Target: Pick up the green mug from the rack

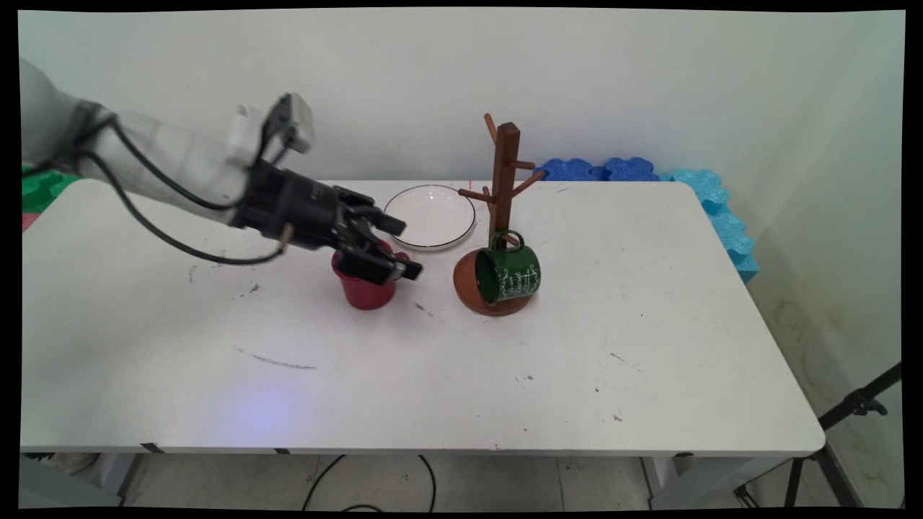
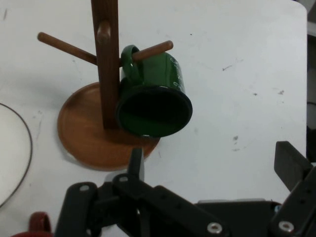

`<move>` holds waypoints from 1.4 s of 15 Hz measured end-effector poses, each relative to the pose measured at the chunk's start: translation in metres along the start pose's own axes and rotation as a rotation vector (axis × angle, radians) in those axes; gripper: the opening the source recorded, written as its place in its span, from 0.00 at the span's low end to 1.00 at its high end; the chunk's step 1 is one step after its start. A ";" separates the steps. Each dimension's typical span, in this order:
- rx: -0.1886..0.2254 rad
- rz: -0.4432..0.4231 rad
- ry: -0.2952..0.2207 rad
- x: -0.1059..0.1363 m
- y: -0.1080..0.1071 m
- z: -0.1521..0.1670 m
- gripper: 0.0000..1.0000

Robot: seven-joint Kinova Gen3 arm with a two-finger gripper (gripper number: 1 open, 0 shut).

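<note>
- The black gripper (image 1: 400, 249) sits left of the middle, fingers spread apart and holding nothing.
- It hovers just above a red cup (image 1: 368, 285).
- Right of it, a shiny green mug (image 1: 510, 272) hangs by its handle on a wooden mug tree (image 1: 501, 216).
- A round white plate (image 1: 430, 216) lies behind.

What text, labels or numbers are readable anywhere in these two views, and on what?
Green mug: white script lettering on its side in the main view, too small and blurred to read.
Nothing else shows text: no readable marks on the red cup, the white plate, the wooden mug tree, the table or the tool.
</note>
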 end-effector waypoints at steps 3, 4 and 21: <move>0.019 -0.023 0.014 -0.006 0.009 0.028 1.00; 0.024 -0.033 0.024 -0.008 0.012 0.037 1.00; 0.080 -0.154 0.176 -0.053 0.025 0.130 1.00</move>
